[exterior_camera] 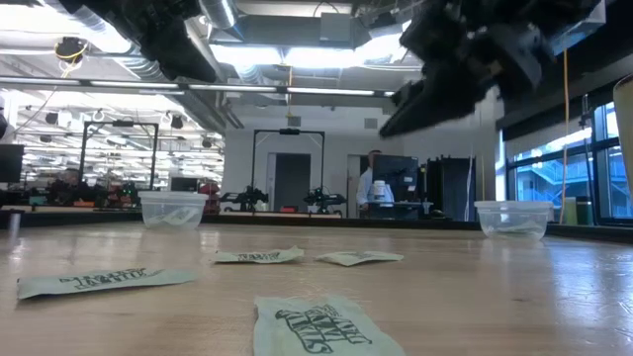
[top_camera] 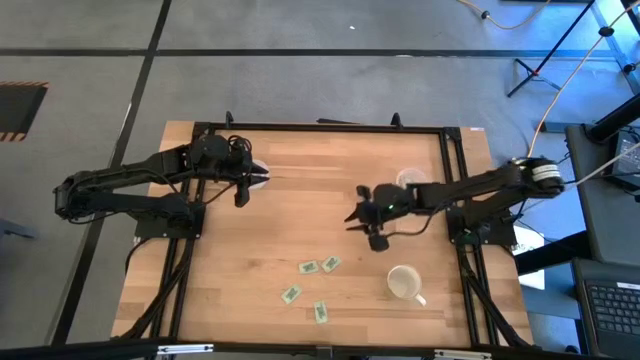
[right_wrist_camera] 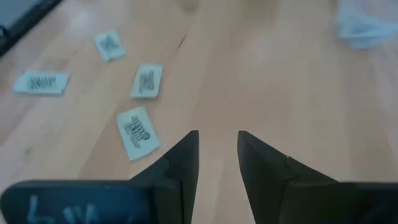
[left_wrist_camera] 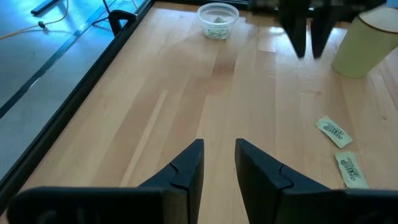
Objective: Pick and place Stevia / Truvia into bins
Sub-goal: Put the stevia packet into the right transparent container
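Note:
Several white packets with green print (top_camera: 309,267) lie flat on the wooden table near its near edge; they also show in the right wrist view (right_wrist_camera: 135,132) and the low view (exterior_camera: 257,256). One clear cup (top_camera: 258,172) stands beside my left gripper (top_camera: 245,185); it holds some packets and is open above bare wood (left_wrist_camera: 219,168). The other clear cup (top_camera: 410,180) stands just beyond my right gripper (top_camera: 365,215). That gripper hovers open and empty (right_wrist_camera: 217,162) above the table's middle, on the far side of the packets.
An opaque white mug (top_camera: 403,283) with a handle stands on the table's near right part, beside the packets. A dark frame (top_camera: 320,128) runs along the table's edges. Bare wood lies between the two grippers. A person (exterior_camera: 371,183) stands far off in the room.

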